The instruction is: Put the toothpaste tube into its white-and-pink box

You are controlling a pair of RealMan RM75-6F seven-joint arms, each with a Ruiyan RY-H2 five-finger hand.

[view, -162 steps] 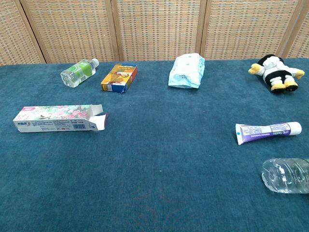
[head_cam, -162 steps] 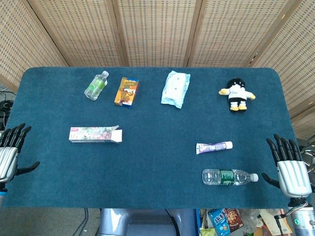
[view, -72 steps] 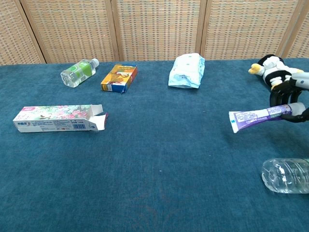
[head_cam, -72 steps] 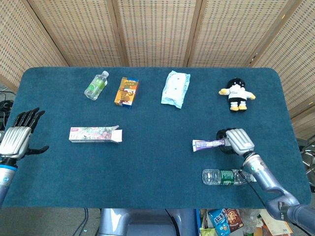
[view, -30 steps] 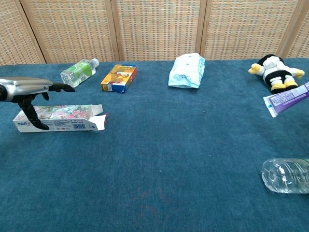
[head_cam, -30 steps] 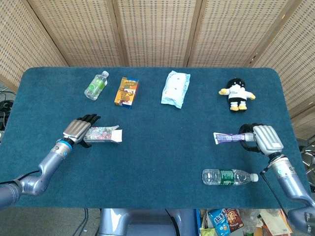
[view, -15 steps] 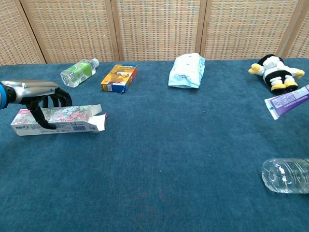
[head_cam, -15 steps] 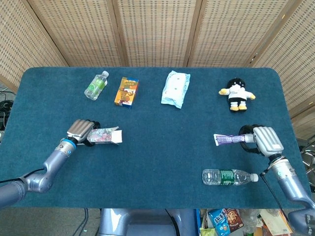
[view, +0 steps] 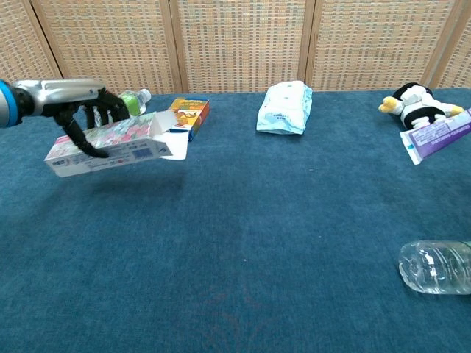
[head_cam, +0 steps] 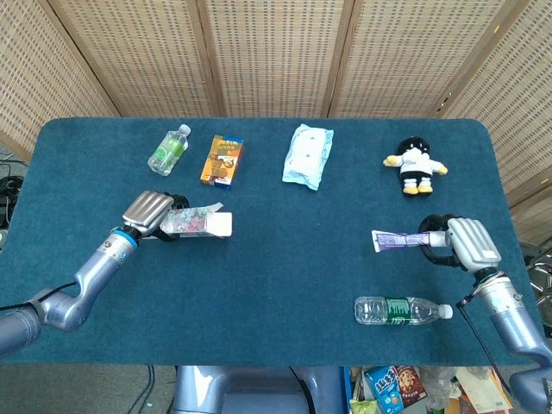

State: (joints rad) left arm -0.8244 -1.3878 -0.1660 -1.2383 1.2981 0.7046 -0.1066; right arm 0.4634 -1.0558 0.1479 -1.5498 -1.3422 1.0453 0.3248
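The white-and-pink toothpaste box (head_cam: 197,222) (view: 118,144) hangs above the blue cloth at the left, its open flap end pointing right. My left hand (head_cam: 147,213) (view: 77,103) grips it from above near its closed end. The white-and-purple toothpaste tube (head_cam: 398,240) (view: 438,139) is lifted off the table at the right, lying roughly level with its flat end pointing left. My right hand (head_cam: 461,242) holds it at the cap end; in the chest view that hand is out of frame.
A clear water bottle (head_cam: 402,310) (view: 437,267) lies at the front right. Along the far side lie a green-label bottle (head_cam: 169,150), an orange carton (head_cam: 222,160), a pale blue wipes pack (head_cam: 307,155) and a plush doll (head_cam: 416,166).
My left hand has closed on the box and lifted it off the cloth, carrying it right. The right hand has closed on the tube and lifted it too.
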